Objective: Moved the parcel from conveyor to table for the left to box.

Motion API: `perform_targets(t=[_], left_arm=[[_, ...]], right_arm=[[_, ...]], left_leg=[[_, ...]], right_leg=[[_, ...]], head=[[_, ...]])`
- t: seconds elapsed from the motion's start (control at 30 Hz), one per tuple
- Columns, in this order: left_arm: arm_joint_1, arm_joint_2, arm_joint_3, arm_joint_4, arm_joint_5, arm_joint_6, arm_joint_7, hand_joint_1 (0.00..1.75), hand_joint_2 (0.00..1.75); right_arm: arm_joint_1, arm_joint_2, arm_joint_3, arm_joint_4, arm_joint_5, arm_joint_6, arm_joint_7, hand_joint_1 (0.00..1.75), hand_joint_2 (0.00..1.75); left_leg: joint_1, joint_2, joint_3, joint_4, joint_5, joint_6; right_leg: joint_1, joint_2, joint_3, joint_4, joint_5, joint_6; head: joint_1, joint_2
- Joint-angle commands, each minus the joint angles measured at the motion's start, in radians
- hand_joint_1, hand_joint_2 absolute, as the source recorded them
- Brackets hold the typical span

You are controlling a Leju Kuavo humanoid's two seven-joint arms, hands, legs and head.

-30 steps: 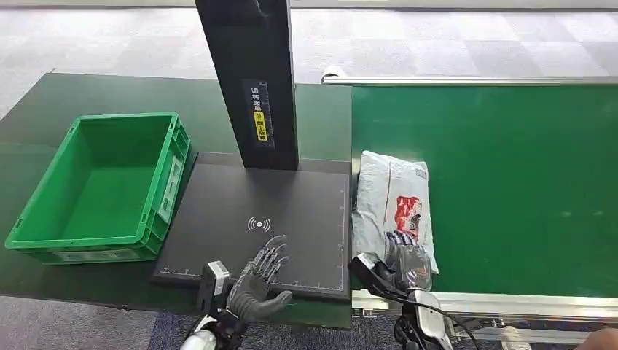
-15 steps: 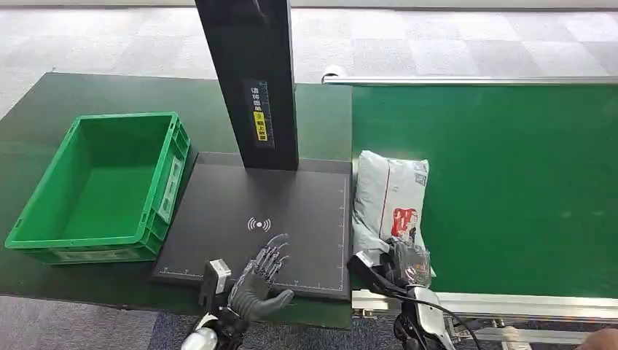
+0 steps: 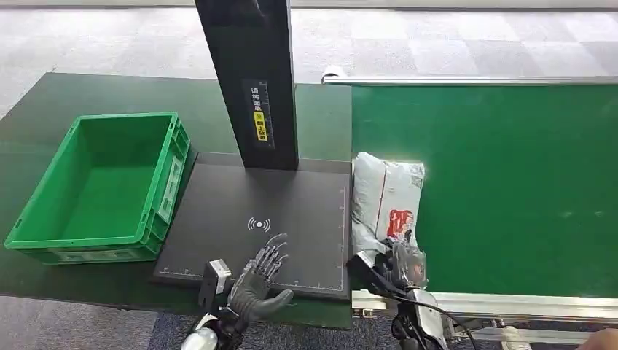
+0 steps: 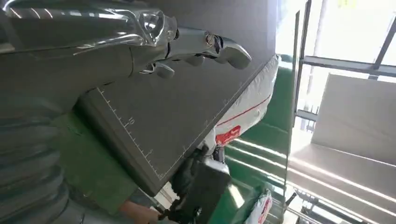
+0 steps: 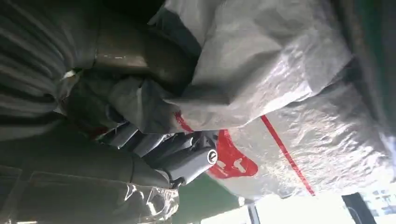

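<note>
A grey plastic parcel with a red print lies on the green conveyor belt, right beside the black pad. My right hand grips its near end, and its fingers curl into the crumpled wrap of the parcel. That near end is lifted and folded up. My left hand rests over the near edge of the black pad with its fingers spread and nothing in it. The parcel lies past the pad's edge in the left wrist view, beyond the left hand.
An empty green crate stands on the dark table at the left. A black post rises from the back of the pad. The conveyor's metal rail runs along the near edge.
My right hand has closed on the parcel's near end and pulled it up and toward the pad, so the parcel bunches and looks shorter. The left hand has stayed put.
</note>
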Motion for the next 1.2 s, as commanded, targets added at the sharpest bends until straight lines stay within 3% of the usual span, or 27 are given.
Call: perform_targets(t=[0.03, 0.2, 0.23, 0.33, 0.4, 0.57, 0.6, 0.67, 0.7, 0.8, 1.2], left_arm=[[0.082, 0.048, 0.146, -0.142, -0.050, 0.059, -0.027, 0.00, 1.75], [0.087, 0.042, 0.163, -0.159, -0.055, 0.043, -0.009, 0.00, 1.75], [0.091, 0.042, 0.175, -0.176, -0.077, 0.055, -0.038, 0.00, 1.75], [0.116, 0.060, 0.211, -0.269, -0.119, 0.067, -0.065, 0.00, 1.75], [0.102, 0.070, 0.233, -0.299, -0.145, 0.072, -0.069, 0.00, 1.75], [0.057, 0.091, 0.332, -0.346, -0.226, 0.125, -0.069, 0.00, 1.75], [0.058, 0.108, 0.352, -0.368, -0.253, 0.171, -0.093, 0.00, 1.75], [0.058, 0.126, 0.404, -0.407, -0.245, 0.166, -0.090, 0.00, 1.75], [0.050, 0.127, 0.421, -0.407, -0.247, 0.165, -0.091, 0.00, 1.75], [-0.001, 0.132, 0.457, -0.364, -0.260, 0.170, -0.091, 0.00, 1.75], [-0.003, 0.128, 0.458, -0.355, -0.268, 0.173, -0.095, 0.00, 1.75]], right_arm=[[0.455, 0.005, 0.045, -1.030, -0.594, 0.481, -0.054, 1.75, 1.75], [0.443, -0.012, 0.045, -1.039, -0.609, 0.500, -0.023, 1.75, 1.75], [0.449, -0.024, 0.051, -1.073, -0.652, 0.479, -0.105, 1.75, 1.75], [0.490, -0.084, 0.069, -1.286, -0.678, 0.512, -0.112, 1.75, 1.75], [0.453, -0.123, 0.092, -1.335, -0.629, 0.533, -0.092, 1.75, 1.75], [0.237, -0.207, 0.232, -1.248, -0.549, 0.583, -0.060, 1.75, 1.75], [0.155, -0.242, 0.316, -1.204, -0.451, 0.562, -0.043, 1.75, 1.75], [0.028, -0.246, 0.421, -1.109, -0.311, 0.509, 0.026, 1.75, 1.75], [-0.002, -0.240, 0.448, -1.079, -0.292, 0.499, 0.040, 1.75, 1.75], [-0.134, -0.249, 0.575, -0.930, -0.301, 0.525, 0.045, 1.75, 1.75], [-0.133, -0.259, 0.590, -0.927, -0.309, 0.507, 0.049, 1.75, 1.75]], left_leg=[[0.000, -0.002, 0.000, -0.001, -0.001, -0.001], [-0.001, -0.004, -0.005, 0.000, -0.001, 0.000], [0.000, -0.003, -0.004, 0.000, -0.002, 0.000], [0.000, -0.004, -0.006, 0.000, -0.001, 0.000], [-0.001, -0.004, -0.007, 0.002, -0.001, 0.000], [-0.001, 0.004, -0.006, 0.001, -0.001, -0.001], [0.000, 0.005, -0.005, 0.001, -0.001, -0.001], [0.000, 0.009, -0.005, 0.001, -0.001, -0.001], [0.000, 0.015, -0.004, 0.001, -0.001, -0.001], [0.001, 0.011, -0.001, -0.001, 0.001, -0.002], [0.001, 0.001, -0.003, -0.001, 0.002, -0.002]], right_leg=[[0.000, -0.001, 0.000, 0.000, -0.001, -0.001], [0.000, -0.003, -0.005, 0.001, -0.003, -0.001], [0.000, -0.001, -0.003, 0.000, -0.003, -0.001], [0.000, -0.003, -0.005, 0.001, -0.003, -0.001], [-0.001, -0.003, -0.006, 0.003, -0.003, -0.001], [-0.001, 0.004, -0.007, 0.002, 0.000, -0.001], [0.000, 0.006, -0.007, 0.001, 0.000, -0.002], [0.000, 0.009, -0.008, 0.002, 0.001, -0.002], [0.000, 0.015, -0.008, 0.003, 0.003, -0.003], [0.001, 0.011, -0.005, 0.001, 0.003, -0.004], [0.001, 0.001, -0.004, 0.002, 0.000, -0.003]], head=[[0.000, 0.000], [0.000, 0.000], [0.000, 0.000], [0.000, 0.000], [0.000, 0.000], [-0.001, 0.000], [0.000, 0.000], [0.000, 0.000], [0.000, 0.000], [0.000, 0.000], [0.000, 0.000]])
